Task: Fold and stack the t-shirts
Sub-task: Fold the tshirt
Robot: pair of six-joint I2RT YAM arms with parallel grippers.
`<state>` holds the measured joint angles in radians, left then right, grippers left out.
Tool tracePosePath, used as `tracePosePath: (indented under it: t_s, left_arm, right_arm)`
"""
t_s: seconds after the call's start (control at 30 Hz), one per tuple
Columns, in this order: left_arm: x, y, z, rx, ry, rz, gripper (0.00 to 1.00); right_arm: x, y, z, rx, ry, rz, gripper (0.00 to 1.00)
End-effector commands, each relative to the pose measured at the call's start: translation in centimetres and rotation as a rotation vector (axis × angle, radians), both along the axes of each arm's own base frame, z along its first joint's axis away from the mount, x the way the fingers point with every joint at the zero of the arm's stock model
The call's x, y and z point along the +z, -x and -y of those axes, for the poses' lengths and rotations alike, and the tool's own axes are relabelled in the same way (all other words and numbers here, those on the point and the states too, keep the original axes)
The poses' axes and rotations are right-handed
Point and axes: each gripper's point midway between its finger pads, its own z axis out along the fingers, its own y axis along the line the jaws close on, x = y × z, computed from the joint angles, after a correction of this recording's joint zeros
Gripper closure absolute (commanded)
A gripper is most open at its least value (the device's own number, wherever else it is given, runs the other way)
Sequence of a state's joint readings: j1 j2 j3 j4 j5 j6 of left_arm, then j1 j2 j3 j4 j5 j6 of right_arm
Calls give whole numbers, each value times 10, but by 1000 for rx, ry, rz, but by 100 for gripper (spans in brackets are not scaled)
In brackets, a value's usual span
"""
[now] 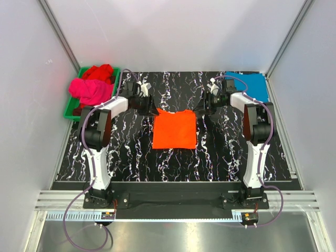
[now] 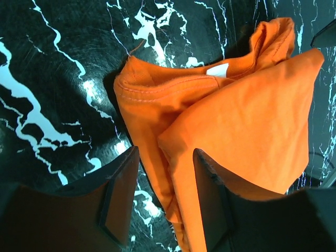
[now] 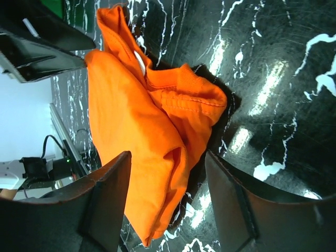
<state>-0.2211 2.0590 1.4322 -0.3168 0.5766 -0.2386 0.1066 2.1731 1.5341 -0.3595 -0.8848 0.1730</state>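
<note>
An orange t-shirt (image 1: pixel 175 129) lies folded into a rough square in the middle of the black marble table (image 1: pixel 131 157). My left gripper (image 1: pixel 150 108) is at its far left corner and my right gripper (image 1: pixel 202 109) at its far right corner. In the left wrist view the left gripper (image 2: pixel 165 153) is open, and the orange t-shirt's (image 2: pixel 231 121) folded edge lies loose between the jaws. The right gripper (image 3: pixel 168 157) is open too, straddling a corner of the orange t-shirt (image 3: pixel 142 131) without pinching it. A teal-blue t-shirt (image 1: pixel 250 84) lies flat at the back right.
A green tray (image 1: pixel 72 109) at the back left holds a crumpled magenta-pink t-shirt (image 1: pixel 92 90) and a red t-shirt (image 1: pixel 100 72). White walls close in the table on three sides. A metal rail (image 1: pixel 173 199) runs along the near edge by the arm bases.
</note>
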Motion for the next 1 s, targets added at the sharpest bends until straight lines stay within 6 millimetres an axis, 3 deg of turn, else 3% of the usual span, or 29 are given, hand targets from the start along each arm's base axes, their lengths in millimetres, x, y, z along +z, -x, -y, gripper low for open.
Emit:
tracePosePath:
  t_s: [0.0, 0.5, 0.6, 0.73, 0.83, 0.87, 0.93, 0.97]
  left_arm:
    - [12, -19, 6, -31, 42, 80, 49]
    - [3, -18, 14, -44, 91, 68, 52]
    - [6, -18, 16, -53, 106, 70, 60]
    - [9, -18, 18, -59, 123, 68, 82]
    - [11, -18, 19, -66, 126, 72, 92]
    - [12, -17, 19, -69, 128, 71, 98]
    - [12, -17, 20, -71, 131, 67, 100]
    - [12, -17, 21, -78, 136, 63, 100]
  right_arm:
    - [16, -7, -10, 52, -59, 78, 35]
    - [-4, -1, -10, 31, -38, 42, 37]
    - [-6, 0, -14, 39, -35, 40, 37]
    - [-9, 4, -24, 53, -29, 39, 37]
    - [-11, 5, -27, 49, -25, 31, 37]
    - [-11, 5, -27, 45, -21, 37, 38]
    - [-10, 6, -25, 37, -7, 46, 41]
    - [-9, 6, -24, 38, -2, 51, 50]
